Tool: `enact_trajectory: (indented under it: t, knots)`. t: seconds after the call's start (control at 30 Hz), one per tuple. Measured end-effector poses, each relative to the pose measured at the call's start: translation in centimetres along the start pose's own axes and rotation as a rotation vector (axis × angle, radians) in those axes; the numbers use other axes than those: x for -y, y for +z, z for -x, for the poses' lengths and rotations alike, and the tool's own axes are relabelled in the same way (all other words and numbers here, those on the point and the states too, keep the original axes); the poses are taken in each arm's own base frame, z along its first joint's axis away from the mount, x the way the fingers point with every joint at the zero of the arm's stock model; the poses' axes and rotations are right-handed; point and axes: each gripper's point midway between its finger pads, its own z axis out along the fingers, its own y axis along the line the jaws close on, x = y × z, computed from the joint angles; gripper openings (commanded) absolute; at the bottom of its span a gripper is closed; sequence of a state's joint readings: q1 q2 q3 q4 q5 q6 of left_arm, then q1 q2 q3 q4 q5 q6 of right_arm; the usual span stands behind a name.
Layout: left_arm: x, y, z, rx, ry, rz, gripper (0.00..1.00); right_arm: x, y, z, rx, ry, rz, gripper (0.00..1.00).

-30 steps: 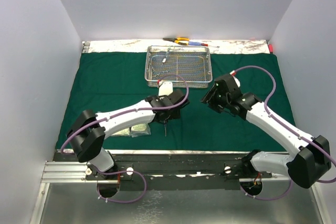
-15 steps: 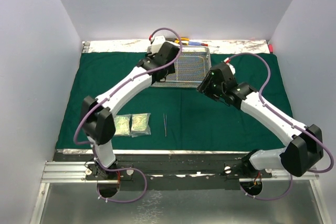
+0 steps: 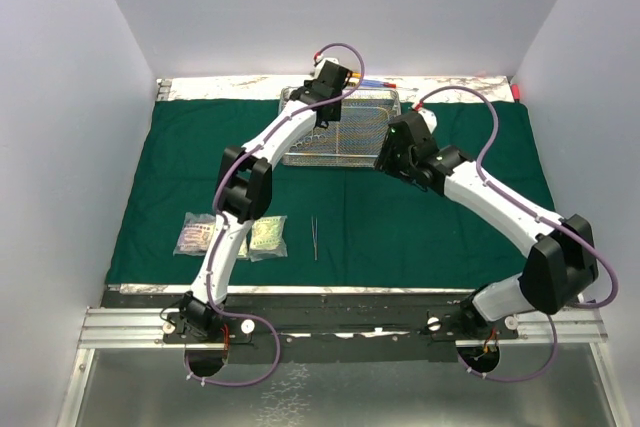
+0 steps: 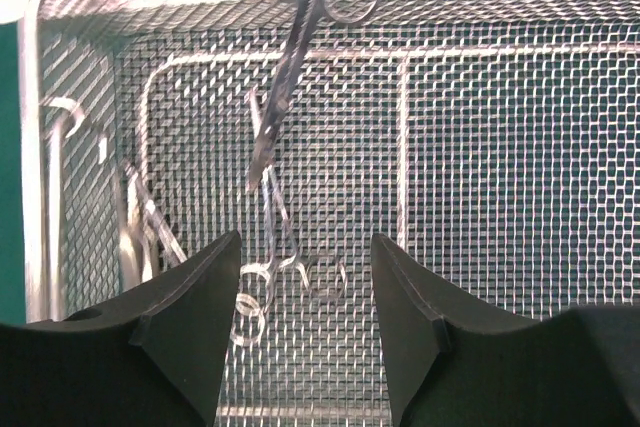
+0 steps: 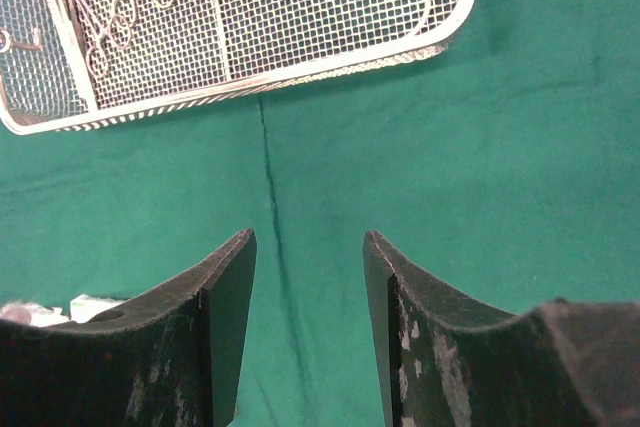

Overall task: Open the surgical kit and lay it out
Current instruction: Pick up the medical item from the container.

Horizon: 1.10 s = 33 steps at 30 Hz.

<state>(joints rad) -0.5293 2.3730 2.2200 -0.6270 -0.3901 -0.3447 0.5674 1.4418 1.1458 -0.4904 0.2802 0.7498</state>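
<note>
My left gripper [image 4: 305, 247] hangs open and empty over the tray [image 3: 330, 161], which lies lengthwise left to right at the cloth's [image 3: 180, 167] far side. My right gripper [image 5: 308, 247], open too, hovers near its front rim. The forceps [image 3: 314, 237] lie front to back.

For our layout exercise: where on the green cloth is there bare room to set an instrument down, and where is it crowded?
Free: the cloth between its left edge and the tray; the near strip between the forceps and the right arm. Crowded: the tray, with the left gripper over it and the right gripper beside it; near left, the packets.
</note>
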Motion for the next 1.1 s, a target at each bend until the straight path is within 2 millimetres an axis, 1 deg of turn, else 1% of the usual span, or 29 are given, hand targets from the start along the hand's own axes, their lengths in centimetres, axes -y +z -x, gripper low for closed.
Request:
enact_trajectory:
  t: [0.07,0.17,0.3,0.43,0.57,0.63,0.77,0.93,1.03,1.07,1.1]
  knots:
    - [0.2,1.7,0.2,0.005,0.024,-0.017,0.57,-0.2,0.4,0.2,-0.001,-0.018,-0.003,0.51]
    - [0.4,3.6,0.2,0.010,0.050,-0.042,0.57,-0.3,1.1,0.4,-0.008,-0.037,-0.013,0.51]
    - [-0.4,5.3,0.1,0.017,0.069,-0.046,0.58,-0.8,2.1,0.7,-0.016,-0.055,-0.022,0.51]
    - [-1.1,5.9,0.8,0.040,0.079,-0.041,0.58,-1.1,2.9,1.1,-0.020,-0.061,-0.030,0.50]
    - [-1.4,6.2,1.6,0.069,0.076,-0.049,0.54,-1.1,3.5,1.1,-0.030,-0.063,-0.042,0.50]
    - [-1.6,6.6,1.7,0.074,0.071,-0.053,0.53,-1.1,3.7,1.1,-0.035,-0.063,-0.048,0.50]
    - [-1.4,7.7,1.1,0.067,0.072,-0.084,0.52,-1.3,4.2,1.2,-0.042,-0.064,-0.055,0.50]
    - [-1.0,9.3,-0.2,0.046,0.086,-0.133,0.42,-1.4,4.4,1.4,-0.051,-0.066,-0.066,0.50]
    - [-0.9,10.0,-0.8,0.040,0.098,-0.157,0.31,-1.1,4.4,1.3,-0.061,-0.067,-0.078,0.49]
    - [-0.7,10.1,-0.8,0.042,0.104,-0.168,0.25,-1.0,4.4,1.3,-0.065,-0.068,-0.082,0.50]
    - [-0.5,10.1,-0.6,0.049,0.114,-0.181,0.21,-0.9,4.4,1.3,-0.067,-0.069,-0.086,0.50]
